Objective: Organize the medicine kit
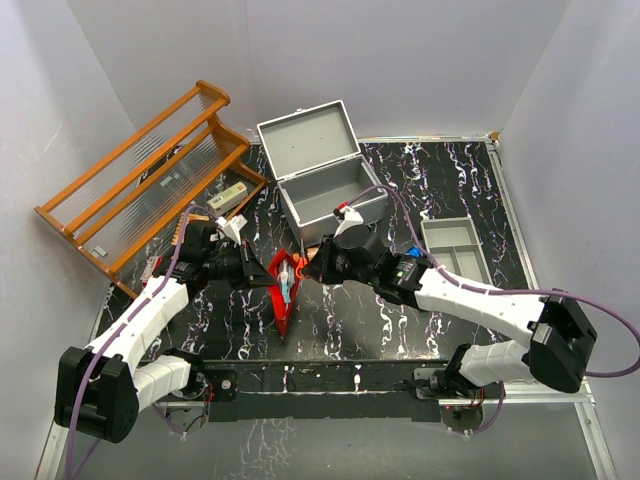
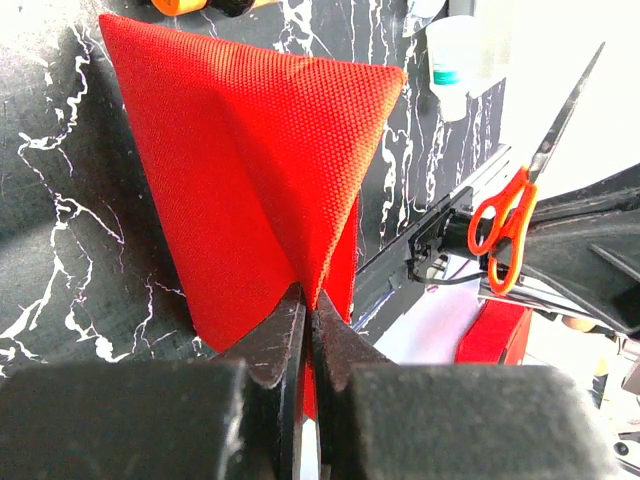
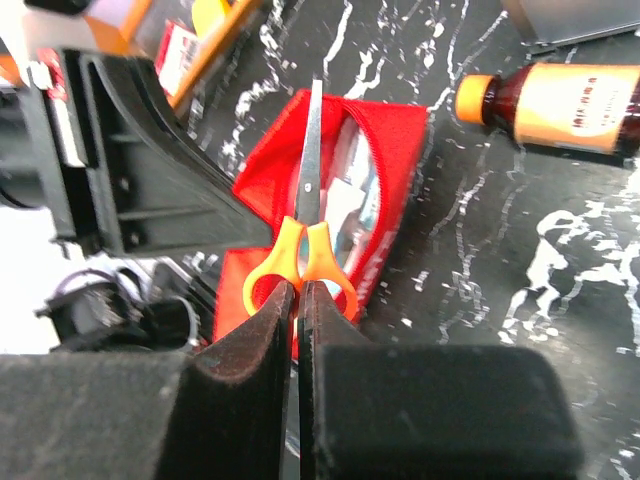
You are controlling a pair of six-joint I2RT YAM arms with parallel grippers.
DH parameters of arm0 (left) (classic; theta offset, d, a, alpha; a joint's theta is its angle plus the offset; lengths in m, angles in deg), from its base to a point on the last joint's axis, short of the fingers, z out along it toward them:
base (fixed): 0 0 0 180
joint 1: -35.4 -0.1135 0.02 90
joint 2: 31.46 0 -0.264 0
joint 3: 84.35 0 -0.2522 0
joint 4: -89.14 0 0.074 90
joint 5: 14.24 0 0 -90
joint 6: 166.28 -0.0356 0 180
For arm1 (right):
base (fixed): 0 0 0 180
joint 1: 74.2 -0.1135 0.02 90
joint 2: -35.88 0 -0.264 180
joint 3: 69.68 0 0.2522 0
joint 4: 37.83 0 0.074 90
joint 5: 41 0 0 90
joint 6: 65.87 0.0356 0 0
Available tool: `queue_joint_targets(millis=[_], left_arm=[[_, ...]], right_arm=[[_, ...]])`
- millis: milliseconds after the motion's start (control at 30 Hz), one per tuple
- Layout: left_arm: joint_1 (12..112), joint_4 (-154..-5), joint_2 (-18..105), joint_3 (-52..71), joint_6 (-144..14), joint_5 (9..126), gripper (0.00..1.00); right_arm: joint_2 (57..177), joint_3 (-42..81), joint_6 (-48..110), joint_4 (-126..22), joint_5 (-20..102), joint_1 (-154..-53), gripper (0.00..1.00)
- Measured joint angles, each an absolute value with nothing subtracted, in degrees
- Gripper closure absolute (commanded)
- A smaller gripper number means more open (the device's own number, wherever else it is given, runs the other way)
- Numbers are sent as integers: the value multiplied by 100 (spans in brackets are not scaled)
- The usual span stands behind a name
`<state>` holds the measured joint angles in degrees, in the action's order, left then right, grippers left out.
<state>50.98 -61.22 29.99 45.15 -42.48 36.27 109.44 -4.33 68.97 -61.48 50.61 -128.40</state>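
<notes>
Medicine kit (image 1: 325,190), a grey metal box, stands at twelve o'clock on the black marbled bench (image 1: 330,330). Its hinged lid is thrown back and its inside is open to the top view.

Toward six o'clock from it, near the bench's middle, the two arms meet over a red fabric pouch (image 2: 250,150). The left end effector (image 2: 308,300) is pressed together on the pouch's edge, pinching the cloth so that it rises in a fold. The right end effector (image 3: 297,292) is squeezed shut on the orange handles of a pair of scissors (image 3: 310,190). Their closed blades point away from the pouch's open mouth, where white contents show.

At one o'clock from the pouch in the right wrist view lies a brown bottle (image 3: 560,105) with an orange cap. Its label is too blurred to read.

A shallow grey divided tray (image 1: 455,245) sits at three o'clock. A wooden rack (image 1: 150,180) leans at ten o'clock.
</notes>
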Motion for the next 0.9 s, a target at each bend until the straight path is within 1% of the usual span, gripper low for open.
queue_joint_targets(millis=[133, 267, 367, 533, 633, 767, 900], left_arm=[[5098, -6233, 2999, 4546, -4191, 3597, 100], [5098, -6299, 2999, 4594, -4151, 3584, 100], [5098, -6296, 2999, 4598, -4151, 3582, 100], [5098, -6292, 2999, 4598, -4156, 3577, 100], [5098, -6292, 2999, 4598, -4158, 3568, 100], [5098, -6294, 2999, 4598, -4158, 3564, 100], [5098, -6290, 2999, 4598, -4178, 3564, 100]], right_arm=[[11126, -422, 7561, -5840, 5207, -12997, 100], [11582, -336, 8020, -5752, 5245, -13231, 100], [11923, -291, 8221, -5748, 5216, -13360, 100], [12111, -275, 8444, -5774, 5207, -13476, 100], [12120, -229, 8499, -5790, 5210, -13491, 97], [12223, -59, 8577, -5814, 5205, -13491, 90], [12341, 136, 8606, -6078, 5255, -13493, 90]])
